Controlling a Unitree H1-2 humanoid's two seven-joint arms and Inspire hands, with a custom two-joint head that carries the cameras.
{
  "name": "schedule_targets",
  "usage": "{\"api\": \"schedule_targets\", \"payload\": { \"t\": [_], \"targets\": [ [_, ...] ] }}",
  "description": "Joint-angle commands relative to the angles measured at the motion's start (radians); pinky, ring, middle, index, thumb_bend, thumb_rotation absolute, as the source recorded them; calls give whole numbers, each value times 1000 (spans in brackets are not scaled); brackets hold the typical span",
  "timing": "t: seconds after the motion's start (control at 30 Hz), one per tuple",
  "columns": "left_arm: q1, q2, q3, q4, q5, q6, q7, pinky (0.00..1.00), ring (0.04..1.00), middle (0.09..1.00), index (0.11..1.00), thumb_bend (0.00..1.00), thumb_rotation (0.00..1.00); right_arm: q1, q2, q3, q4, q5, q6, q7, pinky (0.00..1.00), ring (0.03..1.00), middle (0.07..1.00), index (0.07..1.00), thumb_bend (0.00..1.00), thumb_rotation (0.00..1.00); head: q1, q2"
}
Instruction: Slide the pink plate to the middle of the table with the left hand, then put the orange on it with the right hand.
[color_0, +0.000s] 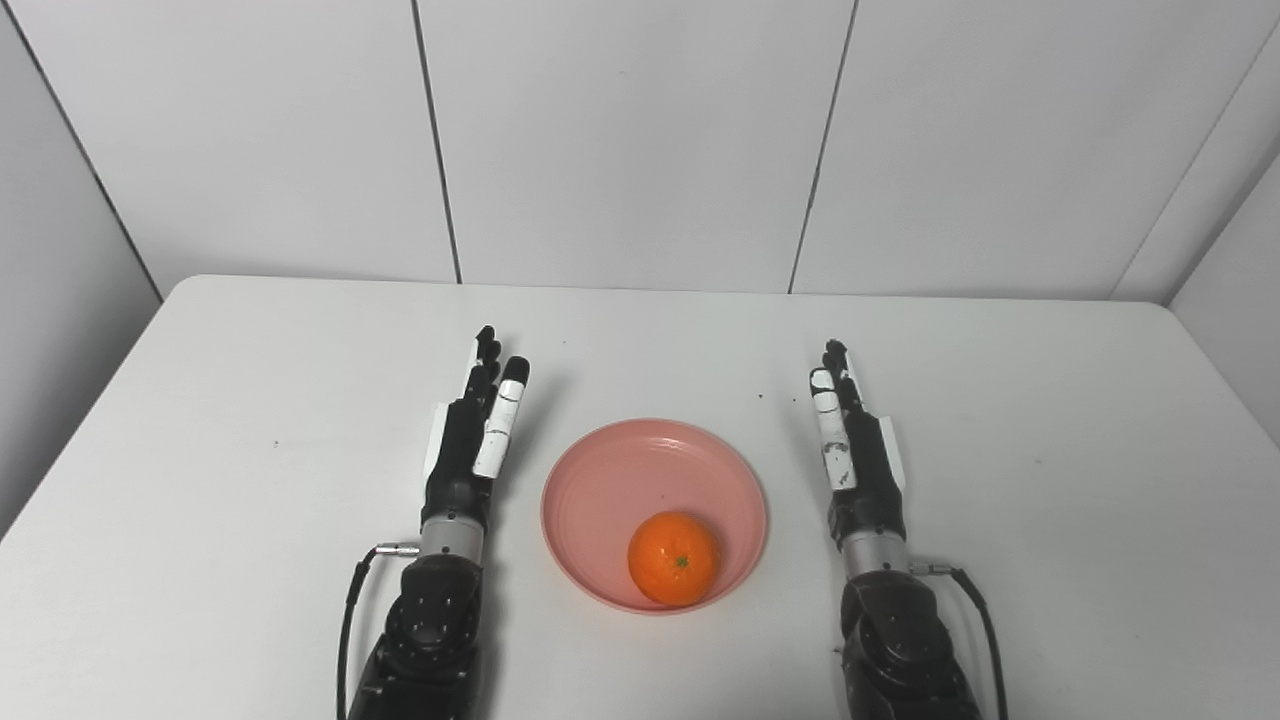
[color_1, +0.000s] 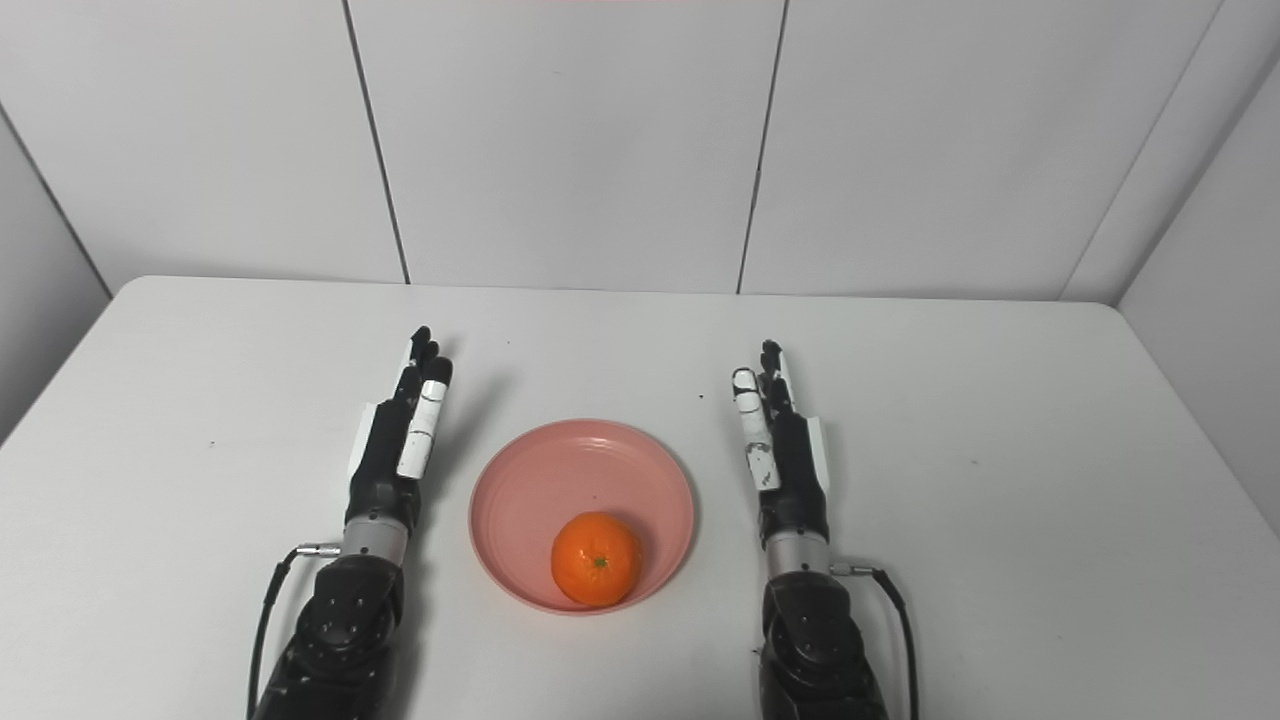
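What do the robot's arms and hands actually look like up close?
Both are mostly black. The left hand and right hand have slim black fingers with white panels along the thumb side and outer edge. Each wrist is a short silver metal cuff with a small plug, from which a thin black cable loops down beside a bulky black forearm dotted with small screws.

Orange (color_0: 674, 558) in pink plate (color_0: 610, 480), mid-table; left hand (color_0: 478, 432), right hand (color_0: 852, 443) flank it, empty, fingers extended.
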Motion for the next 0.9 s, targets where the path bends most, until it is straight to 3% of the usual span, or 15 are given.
{"api": "schedule_targets", "payload": {
  "t": [0.0,0.23,0.4,0.87],
  "targets": [
    [14,-3,0,-8,-10,41,-15,1000,1000,1000,1000,831,1000,56,-16,9,64,-17,-37,10,749,834,858,964,909,1000,1,1],
    [22,-14,0,-31,-25,64,-12,1000,1000,1000,1000,831,1000,54,-12,5,62,-5,-33,3,762,836,855,966,914,1000,0,1],
    [29,-21,-1,-38,-21,62,-2,1000,1000,1000,1000,827,1000,56,-9,5,56,1,-27,5,971,973,961,987,905,1000,1,2],
    [36,-31,2,-46,-24,72,-1,1000,1000,1000,1000,825,1000,61,-4,2,32,9,2,6,1000,1000,996,995,895,1000,1,7]
  ]
}}
